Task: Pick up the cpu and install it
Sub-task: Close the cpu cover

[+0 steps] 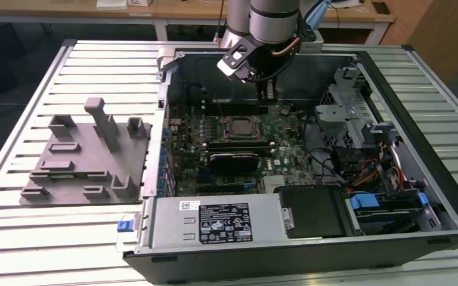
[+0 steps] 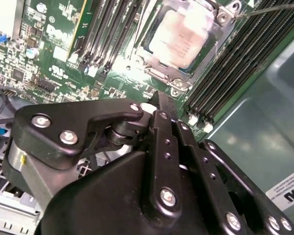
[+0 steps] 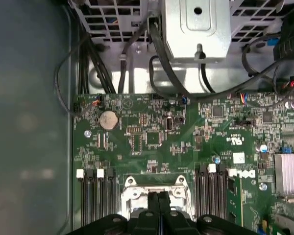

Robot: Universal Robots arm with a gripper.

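On the exterior view's left I see the grey tray (image 1: 86, 158). Inside the open computer case (image 1: 205, 77), the cpu (image 1: 237, 126) sits in the motherboard socket (image 1: 237, 118). My gripper (image 1: 268, 94) hangs over it, jaws pressed fully together, holding nothing.

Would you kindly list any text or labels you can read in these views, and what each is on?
Black label on the power supply: too small to read.
White sticker on the case wall: cut off, not legible.
White markings on the motherboard: too blurred to quote.
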